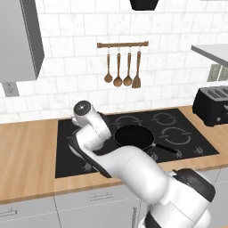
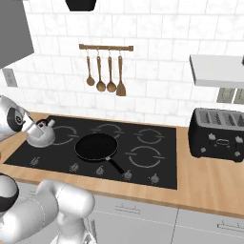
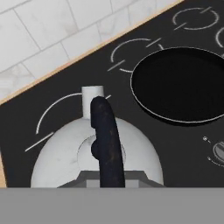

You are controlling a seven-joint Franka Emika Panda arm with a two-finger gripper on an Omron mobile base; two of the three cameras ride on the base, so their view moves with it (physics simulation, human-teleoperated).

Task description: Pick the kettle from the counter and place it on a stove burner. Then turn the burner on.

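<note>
Clenched on the black loop handle of the kettle (image 3: 96, 148), the gripper (image 3: 107, 181) sits directly above it, the handle's long axis running away from the hand toward the spout. Largest first: the stove (image 2: 157, 169) carries it near its left edge, seemingly on the stove burner (image 3: 52, 113); the knobs (image 2: 99, 170) line the front edge.

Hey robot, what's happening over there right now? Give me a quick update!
Claw shut on kettle handle. Kettle over a stove burner at the cooktop's left. Frying pan sits beside it, apart. Knobs not yet touched.
</note>
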